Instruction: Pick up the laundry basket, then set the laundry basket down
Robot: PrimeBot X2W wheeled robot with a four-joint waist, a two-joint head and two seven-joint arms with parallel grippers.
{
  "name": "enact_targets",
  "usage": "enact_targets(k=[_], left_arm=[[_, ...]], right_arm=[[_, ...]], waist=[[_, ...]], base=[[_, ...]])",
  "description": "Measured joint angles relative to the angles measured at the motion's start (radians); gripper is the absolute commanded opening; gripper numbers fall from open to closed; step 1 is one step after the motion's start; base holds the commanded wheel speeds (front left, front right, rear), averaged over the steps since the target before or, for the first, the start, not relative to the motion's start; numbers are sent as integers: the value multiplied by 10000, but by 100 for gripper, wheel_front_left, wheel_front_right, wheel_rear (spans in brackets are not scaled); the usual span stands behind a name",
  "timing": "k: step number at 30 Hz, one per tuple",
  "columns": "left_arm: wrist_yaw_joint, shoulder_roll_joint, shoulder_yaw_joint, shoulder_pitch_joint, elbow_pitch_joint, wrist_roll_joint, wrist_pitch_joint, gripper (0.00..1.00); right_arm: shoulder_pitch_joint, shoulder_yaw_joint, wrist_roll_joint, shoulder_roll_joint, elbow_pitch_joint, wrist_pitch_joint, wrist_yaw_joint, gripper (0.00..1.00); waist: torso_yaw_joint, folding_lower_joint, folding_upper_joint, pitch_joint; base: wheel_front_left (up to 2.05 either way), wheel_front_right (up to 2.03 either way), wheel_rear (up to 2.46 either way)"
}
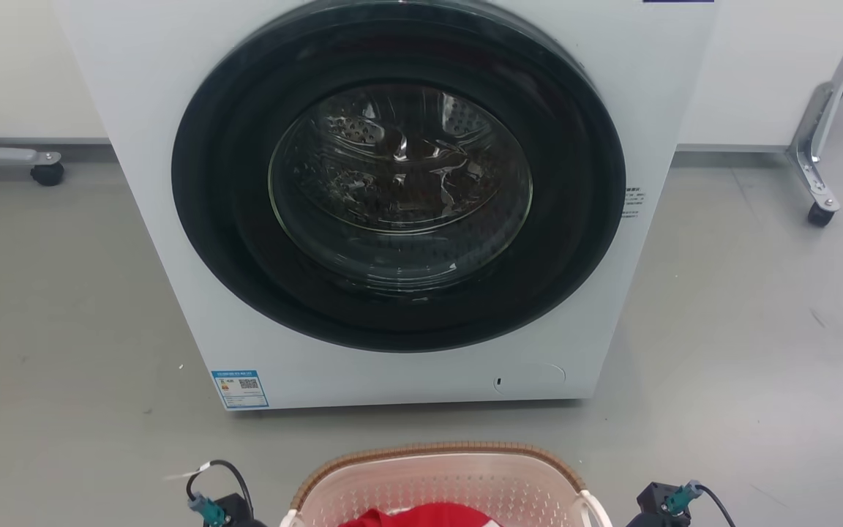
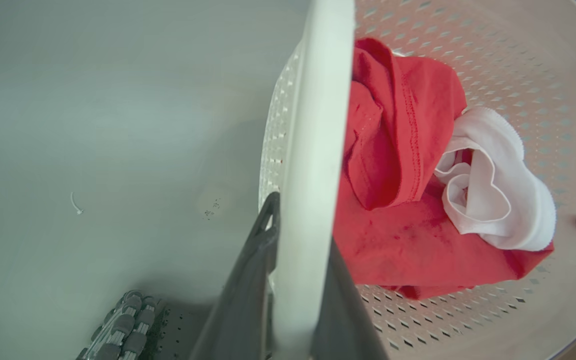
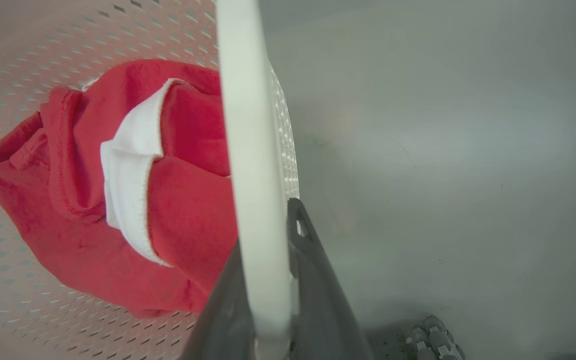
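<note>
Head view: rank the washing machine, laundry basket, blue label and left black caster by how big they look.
1. washing machine, by far largest.
2. laundry basket, though cut off by the bottom edge and nearest the camera.
3. blue label.
4. black caster, slightly smaller than the label, and farther away.

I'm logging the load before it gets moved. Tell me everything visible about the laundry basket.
The basket is pale pinkish-cream plastic, rounded-rectangular, with perforated walls, a brown woven-look rim and a white handle on each side. It is upright, low before the washing machine, holding a crumpled red garment and a white cloth. The left gripper and right gripper each clamp a handle between dark fingers. Whether it rests on the floor cannot be told.
</note>
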State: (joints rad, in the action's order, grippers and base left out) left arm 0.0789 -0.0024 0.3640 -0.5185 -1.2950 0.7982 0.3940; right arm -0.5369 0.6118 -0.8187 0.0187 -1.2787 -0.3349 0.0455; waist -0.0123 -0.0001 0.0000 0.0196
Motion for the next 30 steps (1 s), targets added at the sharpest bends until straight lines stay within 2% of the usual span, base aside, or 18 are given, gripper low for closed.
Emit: enact_targets(k=[30], left_arm=[[-276,-52,48,504,4,184,318,0]], right_arm=[[513,-171,-272,-2,-33,-487,-29,0]], waist=[[7,1,1,390]], base=[[0,0,0]])
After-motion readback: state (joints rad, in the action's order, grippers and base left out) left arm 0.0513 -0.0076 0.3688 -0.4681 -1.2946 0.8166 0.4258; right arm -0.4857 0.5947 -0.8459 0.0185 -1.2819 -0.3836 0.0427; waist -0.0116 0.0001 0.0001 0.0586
